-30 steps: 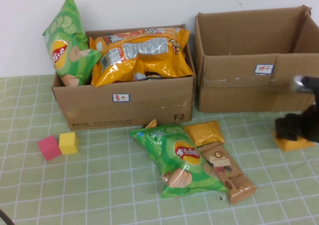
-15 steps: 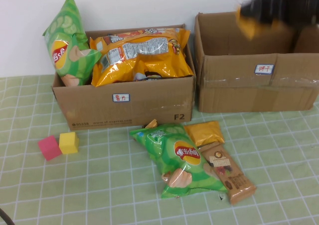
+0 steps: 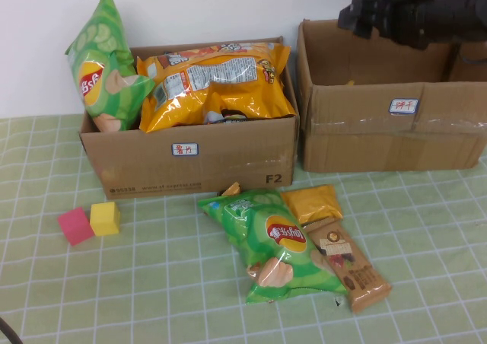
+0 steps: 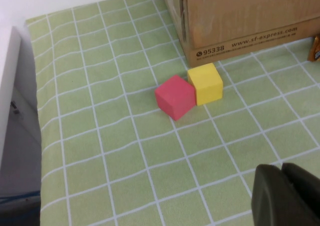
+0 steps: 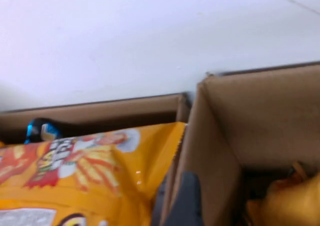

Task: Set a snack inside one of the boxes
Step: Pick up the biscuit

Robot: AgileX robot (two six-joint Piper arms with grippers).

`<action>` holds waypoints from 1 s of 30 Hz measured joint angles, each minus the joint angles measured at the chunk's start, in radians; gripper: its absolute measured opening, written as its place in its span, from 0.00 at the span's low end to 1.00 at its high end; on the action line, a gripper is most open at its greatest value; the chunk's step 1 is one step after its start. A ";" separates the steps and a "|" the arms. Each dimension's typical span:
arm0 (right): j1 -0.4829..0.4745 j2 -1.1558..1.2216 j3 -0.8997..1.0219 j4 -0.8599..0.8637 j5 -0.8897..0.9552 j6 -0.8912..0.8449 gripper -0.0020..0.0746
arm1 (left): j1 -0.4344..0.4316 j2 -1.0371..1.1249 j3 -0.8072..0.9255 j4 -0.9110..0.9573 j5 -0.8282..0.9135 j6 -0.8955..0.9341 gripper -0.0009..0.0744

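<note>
My right gripper [image 3: 356, 15] hovers above the back left part of the right cardboard box [image 3: 380, 131], open and empty. In the right wrist view one finger [image 5: 184, 201] shows beside the box wall, and a small orange snack packet [image 5: 280, 201] lies inside this box. On the table lie a green chips bag [image 3: 278, 245], an orange packet [image 3: 312, 202] and a brown bar [image 3: 350, 264]. The left box [image 3: 190, 157] holds a big orange bag [image 3: 217, 78] and a green bag [image 3: 103, 62]. My left gripper [image 4: 282, 196] is shut and empty, high over the cloth.
A pink cube [image 3: 74, 226] and a yellow cube [image 3: 105, 217] sit on the green checked cloth left of the left box; they also show in the left wrist view as a red cube [image 4: 175, 97] and a yellow cube [image 4: 205, 83]. A white wall stands behind the boxes.
My right arm rose from the table's right side with an orange packet, carried it over the right box, and the packet has left the gripper and lies in the box.
</note>
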 joint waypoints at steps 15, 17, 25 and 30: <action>0.000 -0.141 -0.145 -0.289 0.566 0.046 0.57 | 0.000 0.000 0.049 -0.025 -0.058 0.000 0.01; 0.000 -0.162 -0.145 -0.356 0.611 0.077 0.52 | 0.000 0.000 0.049 -0.028 -0.058 0.000 0.01; 0.000 -0.189 0.035 -0.423 0.772 0.082 0.08 | 0.000 0.000 0.049 -0.044 -0.058 0.002 0.01; 0.000 -0.230 0.245 -0.323 0.676 0.060 0.04 | 0.000 0.000 0.049 -0.044 -0.058 0.003 0.01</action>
